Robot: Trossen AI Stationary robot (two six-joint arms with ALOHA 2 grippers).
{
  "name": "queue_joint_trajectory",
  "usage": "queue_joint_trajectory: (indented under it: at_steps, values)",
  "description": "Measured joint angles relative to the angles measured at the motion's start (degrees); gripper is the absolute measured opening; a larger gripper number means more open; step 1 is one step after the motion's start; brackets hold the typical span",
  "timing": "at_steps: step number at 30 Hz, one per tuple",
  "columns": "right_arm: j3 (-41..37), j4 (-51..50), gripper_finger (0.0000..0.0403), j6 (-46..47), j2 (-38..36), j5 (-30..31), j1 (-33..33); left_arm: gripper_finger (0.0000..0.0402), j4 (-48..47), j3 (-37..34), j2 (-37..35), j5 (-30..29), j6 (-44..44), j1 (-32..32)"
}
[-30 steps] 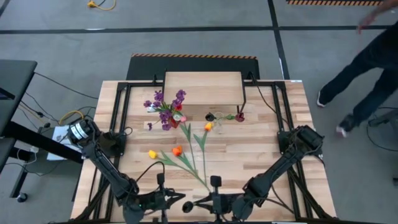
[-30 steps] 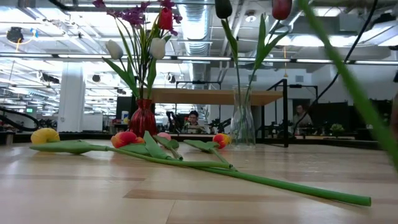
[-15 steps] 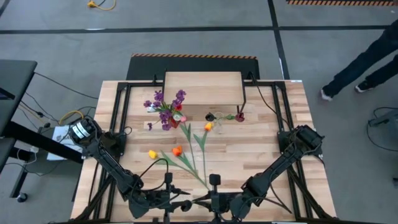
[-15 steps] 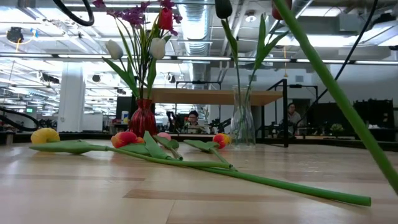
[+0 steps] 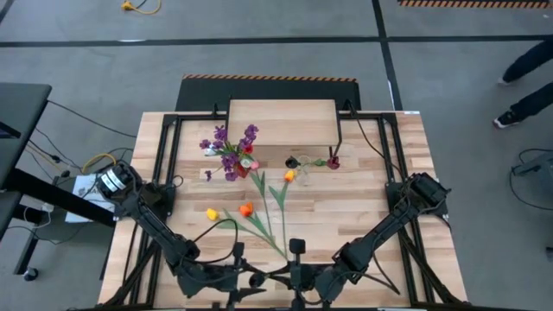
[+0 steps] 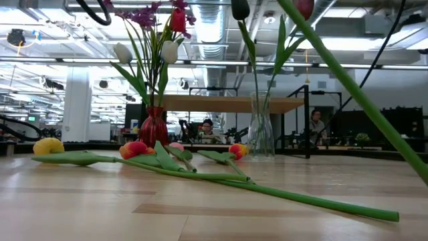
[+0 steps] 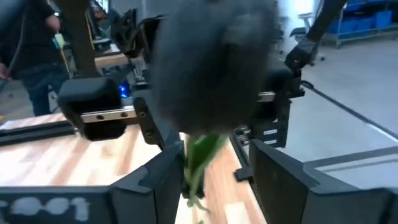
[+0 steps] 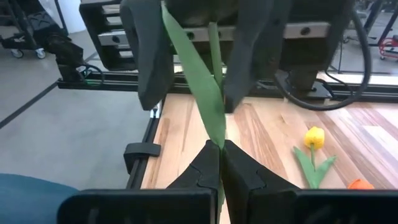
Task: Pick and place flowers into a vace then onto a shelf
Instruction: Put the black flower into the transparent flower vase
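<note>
My right gripper [image 8: 221,149] is shut on a green-stemmed flower [image 6: 348,80] above the table's near edge. The flower's dark head [image 7: 211,68] looms blurred in the left wrist view. My left gripper [image 7: 211,186] is open, with a finger on either side of the stem [image 7: 196,155]. A red vase [image 6: 154,127] holds purple sprigs and tulips. Beside it a clear glass vase [image 6: 261,130] holds two tulips. Both vases stand on the table in front of the shelf [image 5: 282,121]. Four more tulips [image 5: 246,209] lie flat on the table. My right gripper pinches the flower's green leaf and stem [image 8: 214,134] between its two fingertips. The fingers come about level from the table's right side. The flower is lifted clear of the table. It slants up past the fingers and passes between my left gripper's open fingers [image 8: 152,56].
Black rails [image 5: 173,155] frame the plank table [image 5: 363,216] on both sides. Loose stems [image 6: 267,191] stretch across the table's middle toward the near edge. A person's legs [image 5: 527,78] show on the floor at the far right.
My left gripper has opened, and it has turned at the wrist. The flower stays in my right gripper. Its slanting stem has swung toward the left in the low view. The person beyond the table has walked off to the right.
</note>
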Motion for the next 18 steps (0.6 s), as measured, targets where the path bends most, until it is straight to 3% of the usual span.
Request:
queue_joint_trajectory:
  at_steps: [8,15,18]
  values:
    - [0.0,0.0,0.0001,0.02,0.0,0.19,-0.02,0.0152,-1.15,0.0,-0.01,-0.46,-2.17,1.39]
    - [0.0,0.0,0.0025,0.02,-0.02,0.1,0.11,0.0026,-1.49,0.0,0.0,-1.2,-1.12,1.25]
    - [0.0,-0.49,0.0038,0.02,-0.02,0.14,0.13,0.001,-2.38,0.0,-0.02,-2.69,-0.96,1.02]
